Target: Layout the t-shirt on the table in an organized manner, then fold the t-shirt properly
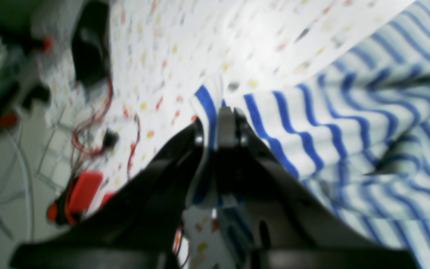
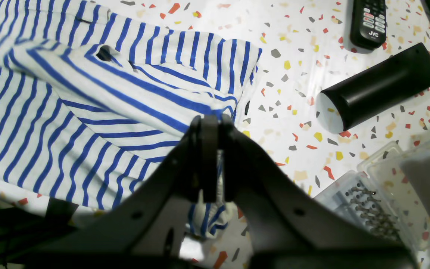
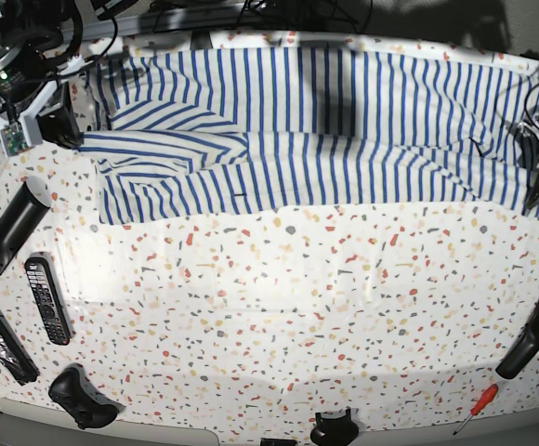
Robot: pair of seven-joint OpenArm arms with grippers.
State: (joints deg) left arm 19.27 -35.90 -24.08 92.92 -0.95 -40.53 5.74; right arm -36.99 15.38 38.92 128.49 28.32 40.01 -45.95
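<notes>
Base view: one t-shirt (image 3: 316,130) on the table (image 3: 279,316), both ends clenched by left gripper (image 1: 218,112) and right gripper (image 2: 209,119).

Bright, even overhead light fills all three views. The left wrist view is soft and blurred throughout, with glare washing out the table (image 1: 237,33) at the top. The right wrist view is sharper, blurring only near the lens. The base view bows at its edges, with dark corners and soft shadows on the t-shirt (image 3: 344,102).
</notes>
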